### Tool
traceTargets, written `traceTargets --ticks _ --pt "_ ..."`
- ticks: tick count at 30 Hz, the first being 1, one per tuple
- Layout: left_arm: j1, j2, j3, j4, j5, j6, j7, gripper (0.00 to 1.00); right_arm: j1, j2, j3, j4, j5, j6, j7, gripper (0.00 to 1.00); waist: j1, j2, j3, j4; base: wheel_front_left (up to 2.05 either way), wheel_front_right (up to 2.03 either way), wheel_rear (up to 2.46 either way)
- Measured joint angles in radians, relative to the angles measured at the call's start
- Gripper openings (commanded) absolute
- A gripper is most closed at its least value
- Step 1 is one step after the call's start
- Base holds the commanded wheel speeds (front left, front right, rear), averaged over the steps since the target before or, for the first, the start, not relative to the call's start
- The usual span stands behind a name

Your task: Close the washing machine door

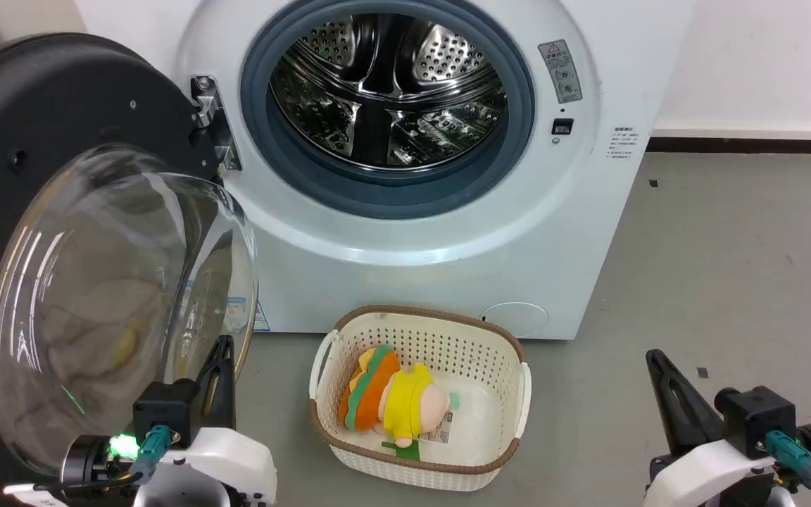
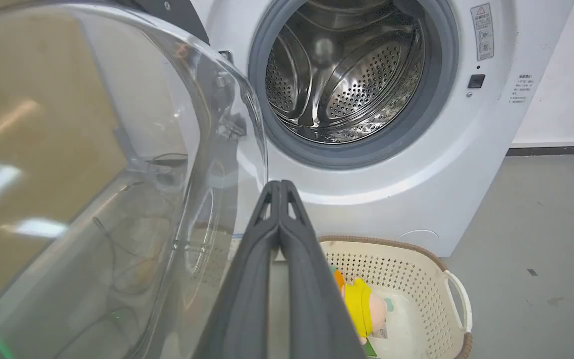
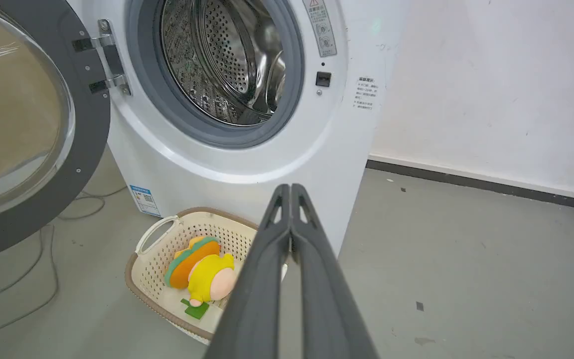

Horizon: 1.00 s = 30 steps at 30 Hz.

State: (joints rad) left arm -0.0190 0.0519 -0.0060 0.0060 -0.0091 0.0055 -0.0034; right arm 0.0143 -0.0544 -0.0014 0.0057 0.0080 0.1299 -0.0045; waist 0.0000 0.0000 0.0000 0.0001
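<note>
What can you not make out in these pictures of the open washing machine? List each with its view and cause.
Head view: the washing machine door's left side is cut off by the edge.
Head view: the washing machine's top is cut off; its warning sticker is too small to read.
Right wrist view: the right gripper hides part of the basket.

washing machine door (image 1: 96,267) left of washing machine (image 1: 448,239), basket (image 1: 507,352) on floor (image 1: 729,282) before it, toy (image 1: 391,398) inside
</note>
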Motion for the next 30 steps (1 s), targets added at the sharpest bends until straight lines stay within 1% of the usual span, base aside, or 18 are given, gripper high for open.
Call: traceTargets --ticks 30 --pt "0.001 -0.001 0.004 -0.002 0.006 -0.001 0.003 0.00 0.000 0.000 0.001 -0.001 0.000 0.000 0.004 0.00 -0.0001 0.0000 0.000 0.000 0.00 0.00 0.00"
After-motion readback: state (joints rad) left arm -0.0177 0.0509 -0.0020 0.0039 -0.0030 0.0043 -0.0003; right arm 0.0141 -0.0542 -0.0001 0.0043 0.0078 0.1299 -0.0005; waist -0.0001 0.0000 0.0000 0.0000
